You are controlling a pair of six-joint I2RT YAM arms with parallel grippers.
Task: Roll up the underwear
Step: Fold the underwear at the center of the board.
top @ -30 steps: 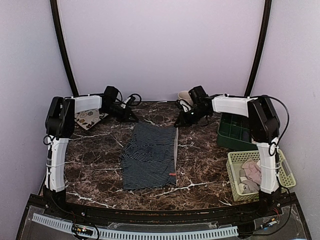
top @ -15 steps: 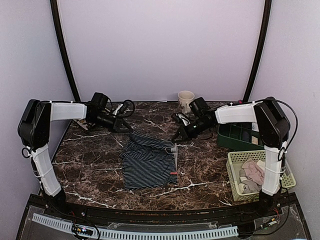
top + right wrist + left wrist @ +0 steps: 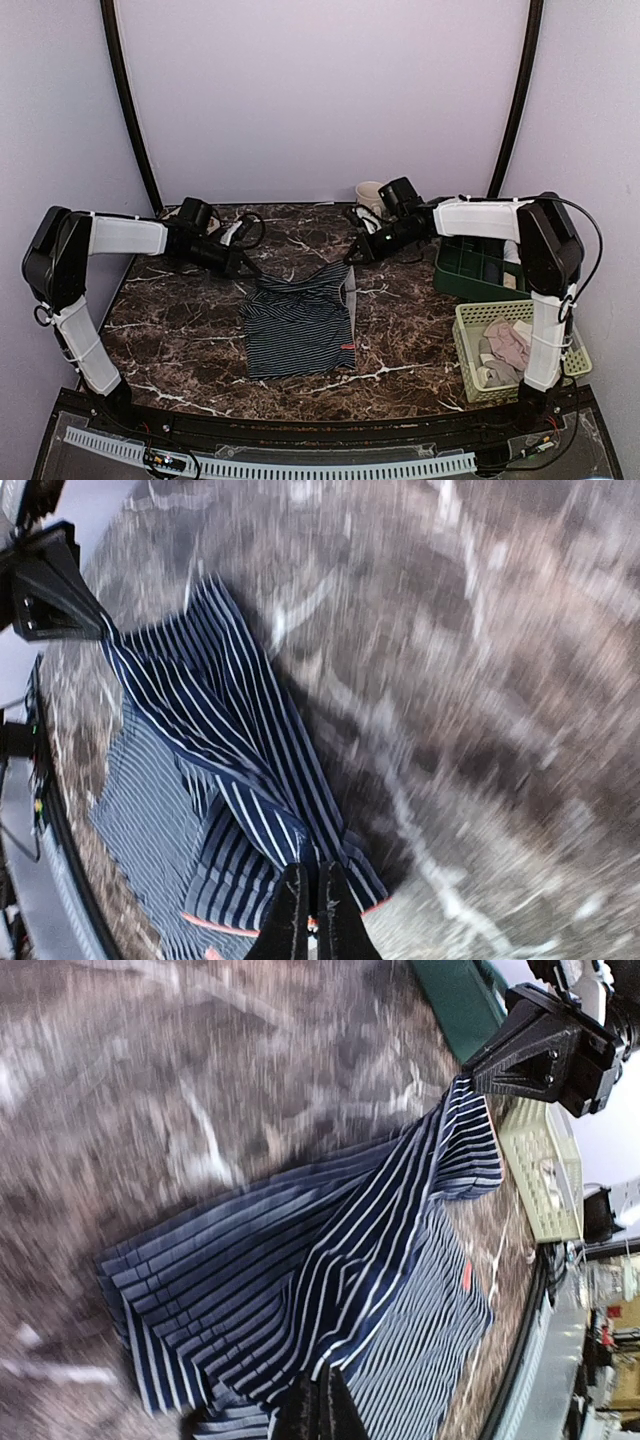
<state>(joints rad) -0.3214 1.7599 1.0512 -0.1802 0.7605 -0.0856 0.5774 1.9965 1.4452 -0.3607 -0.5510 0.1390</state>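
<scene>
- Top external view: the navy striped underwear lies mid marble table, with its far edge lifted up.
- The left gripper is pinched tight on the far left corner. The right gripper is pinched on the far right one.
- I think this is the first fold, before rolling.
- Next, both arms should bring that edge toward the near side together and lay it flat.
- The pink underwear sits in the yellow basket.

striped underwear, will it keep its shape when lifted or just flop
Probably floppy: the striped underwear sags in folds between the left gripper and right gripper pinching its far corners. Likely light: small pinches raise that edge.
</scene>
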